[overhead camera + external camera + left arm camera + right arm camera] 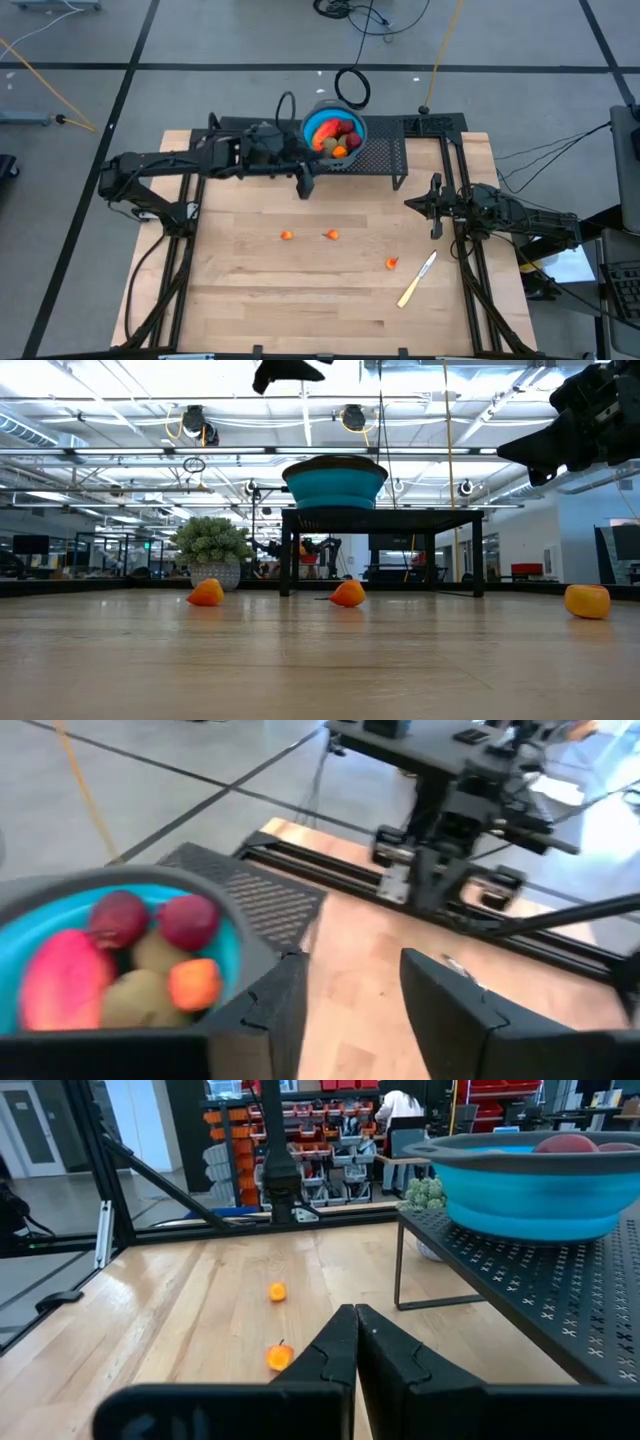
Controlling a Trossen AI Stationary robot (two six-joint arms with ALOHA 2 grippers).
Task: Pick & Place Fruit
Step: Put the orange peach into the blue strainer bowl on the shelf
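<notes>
A blue bowl (pixel 322 128) stands on a black perforated stand (pixel 385 155) at the table's far edge. It holds fruit: a red-yellow oblong (pixel 58 985), two dark red balls (pixel 188 920), olive ovals (pixel 135 1000) and an orange piece (pixel 195 982). Three small orange bits (pixel 287 236) (pixel 332 235) (pixel 391 263) lie on the wooden table. My left gripper (pixel 306 188) (pixel 355 995) hangs open and empty, raised just beside the bowl's near-left rim. My right gripper (pixel 436 210) (pixel 355 1335) waits shut at the table's right side, raised and holding nothing.
A pale knife (pixel 418 278) lies near the right front of the table. A green bushy plant (pixel 212 545) stands by the stand's left side. The middle and near parts of the wooden table (pixel 300 300) hold only the orange bits and the knife.
</notes>
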